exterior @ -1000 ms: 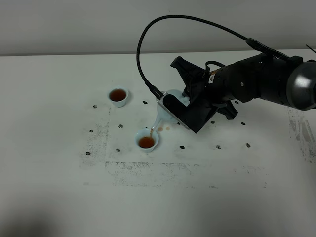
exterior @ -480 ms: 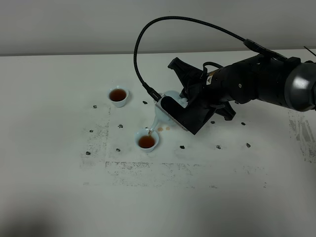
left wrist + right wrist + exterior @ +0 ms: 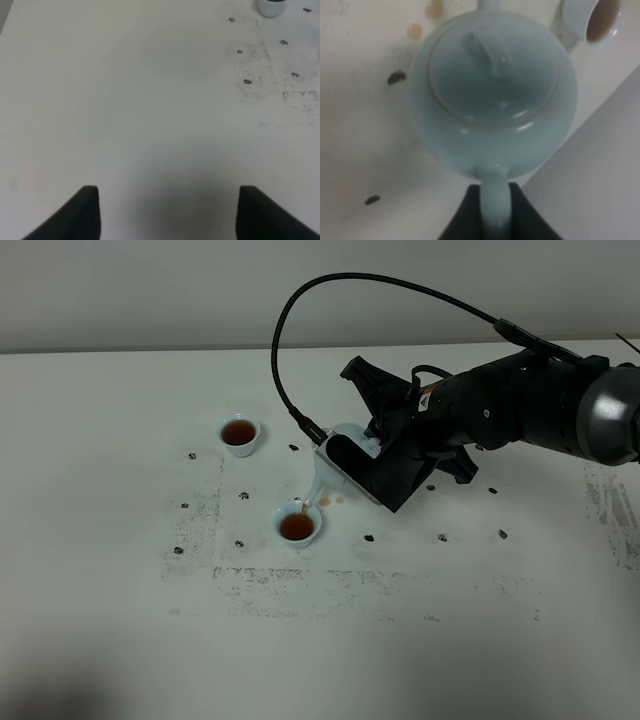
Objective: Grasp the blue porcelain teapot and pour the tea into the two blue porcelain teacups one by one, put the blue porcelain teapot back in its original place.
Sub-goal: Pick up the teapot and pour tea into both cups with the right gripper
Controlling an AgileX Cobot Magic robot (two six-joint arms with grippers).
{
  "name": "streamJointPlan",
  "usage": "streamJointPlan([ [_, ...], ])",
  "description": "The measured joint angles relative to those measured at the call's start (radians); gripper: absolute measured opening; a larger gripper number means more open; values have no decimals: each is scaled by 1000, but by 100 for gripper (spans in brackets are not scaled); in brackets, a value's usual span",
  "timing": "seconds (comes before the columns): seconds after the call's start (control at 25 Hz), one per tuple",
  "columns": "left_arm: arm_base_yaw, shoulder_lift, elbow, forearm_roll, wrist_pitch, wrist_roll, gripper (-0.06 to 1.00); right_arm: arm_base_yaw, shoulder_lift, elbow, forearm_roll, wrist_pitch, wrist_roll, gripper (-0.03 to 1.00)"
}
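Note:
The blue porcelain teapot hangs tilted above the table, its spout down over the nearer blue porcelain teacup, and a thin brown stream falls into that cup. My right gripper is shut on the teapot's loop handle. In the right wrist view its dark fingers flank the handle, with the lidded teapot and the cup beyond. The farther teacup stands upright with tea in it. My left gripper hovers over bare table, open and holding nothing; it is out of the high view.
Small brown tea drops lie on the white table beside the nearer cup. Dark specks and scuff marks dot the work area. A black cable arcs above the right arm. A teacup shows in the left wrist view.
The right arm and teapot edged slightly left a second ago, then held still. Tea keeps running into the nearer cup. The left gripper has not moved.

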Motion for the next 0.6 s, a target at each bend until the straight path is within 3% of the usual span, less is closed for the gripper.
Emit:
streamJointPlan([
  [0.6, 0, 0, 0, 0, 0, 0, 55, 10, 0, 0, -20, 0, 0, 8],
])
